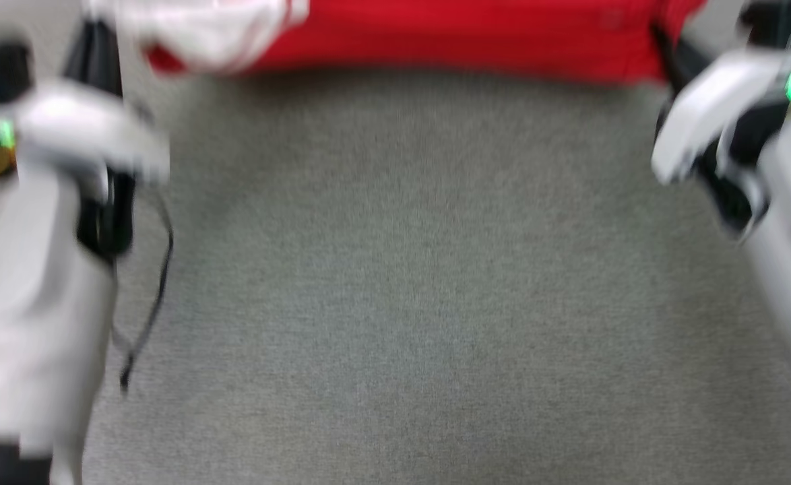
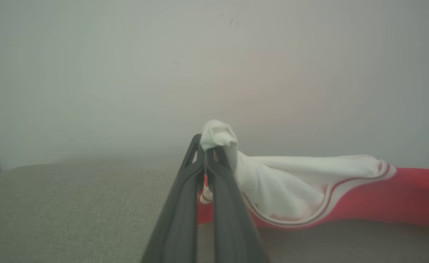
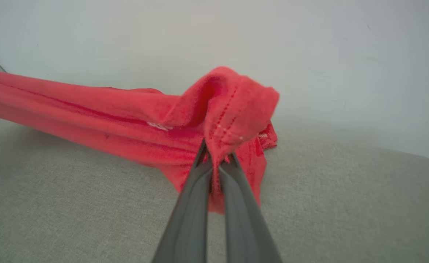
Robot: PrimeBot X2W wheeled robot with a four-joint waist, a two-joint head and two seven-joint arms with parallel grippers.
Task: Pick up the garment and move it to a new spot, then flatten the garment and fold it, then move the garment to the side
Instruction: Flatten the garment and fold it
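The garment (image 1: 449, 34), red with a white sleeve at its left end, hangs stretched across the top of the blurred head view between my two grippers. In the left wrist view my left gripper (image 2: 207, 151) is shut on the bunched white sleeve, and the rest of the garment (image 2: 309, 190) trails off to the right. My right gripper (image 3: 216, 155) is shut on a folded red hem corner, with the garment (image 3: 90, 117) running away to the left well above the surface. In the head view the left gripper (image 1: 98, 30) and the right gripper (image 1: 663, 44) reach up to the cloth's two ends.
A grey woven surface (image 1: 402, 269) spreads beneath the garment. A thin black cable (image 1: 160, 283) dangles from my left arm. A pale wall (image 2: 200, 73) stands behind the surface's far edge.
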